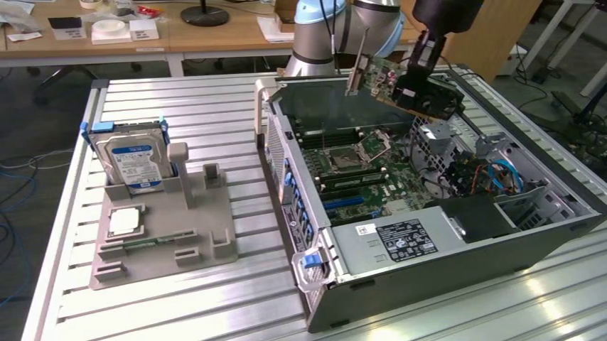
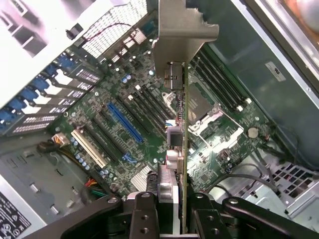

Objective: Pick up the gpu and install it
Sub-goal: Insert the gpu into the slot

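1. Black gripper (image 2: 169, 211) fingers (image 2: 142, 214) sit closest to the wrist camera, closed narrowly on the gpu (image 2: 180, 124), which stands edge-on between them with its silver bracket (image 2: 182, 30) at the far end.
2. From the exterior view, the gpu hangs in the air over the far end of the open computer case (image 1: 531, 241). It is tilted, with the bracket toward the exterior view's left, and is clear of the motherboard (image 1: 356, 160) below.
3. Under the card lie the CPU socket and the RAM slots beside it. The card's edge is not lined up over any slot that I can make out.
4. Risk, as I judge it: the tilt. A card brought down at this angle would meet the slot corner-first and could jam or scrape the board.
5. Risk: the bracket. It juts past the card, so it may catch on the case wall or the rear frame before the connector seats.
6. Risk: the grip. The fingers hold a thin board by a small area, so a sideways push from the slot could twist or slide it.
7. Risk: the blue cables (image 1: 498, 174) and the drive cage lie near the arm's side of the case and might snag.
8. On the grey fixture (image 1: 204, 234), well apart, stand the hard drive (image 1: 133, 160) and the CPU chip (image 1: 125, 222).
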`<state>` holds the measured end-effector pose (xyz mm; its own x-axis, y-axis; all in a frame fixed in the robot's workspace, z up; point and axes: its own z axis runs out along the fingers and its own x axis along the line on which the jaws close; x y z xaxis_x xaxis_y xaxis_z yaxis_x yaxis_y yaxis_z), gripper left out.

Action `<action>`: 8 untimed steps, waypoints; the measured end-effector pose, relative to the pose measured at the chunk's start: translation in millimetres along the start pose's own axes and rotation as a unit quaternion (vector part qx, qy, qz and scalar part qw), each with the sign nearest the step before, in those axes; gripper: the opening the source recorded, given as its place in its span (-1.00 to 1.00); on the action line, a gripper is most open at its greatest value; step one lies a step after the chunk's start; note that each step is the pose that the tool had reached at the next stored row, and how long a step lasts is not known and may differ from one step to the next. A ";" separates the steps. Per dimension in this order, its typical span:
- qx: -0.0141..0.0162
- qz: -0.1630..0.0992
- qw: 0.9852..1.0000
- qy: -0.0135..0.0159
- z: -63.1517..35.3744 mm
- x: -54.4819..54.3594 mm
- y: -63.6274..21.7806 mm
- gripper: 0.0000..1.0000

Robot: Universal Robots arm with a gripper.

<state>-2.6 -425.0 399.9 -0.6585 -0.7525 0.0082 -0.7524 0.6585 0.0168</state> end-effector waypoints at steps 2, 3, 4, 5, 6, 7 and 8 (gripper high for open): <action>0.000 -0.012 1.000 0.000 0.0 0.0 0.0 -0.44; 0.000 -0.018 1.000 0.000 0.0 0.0 0.0 -0.44; 0.000 -0.025 1.000 0.000 0.0 0.0 0.0 -0.44; 0.000 -0.031 1.000 0.000 0.0 0.0 0.0 -0.44; 0.000 -0.037 0.999 0.001 0.0 0.0 0.0 -0.44; 0.000 -0.043 0.999 0.001 0.0 0.0 0.0 -0.44; 0.000 -0.049 0.999 0.001 -0.1 0.0 0.0 -0.44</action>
<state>-2.6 -425.0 400.0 -0.5813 -0.8137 0.0083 -0.8135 0.5813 0.0167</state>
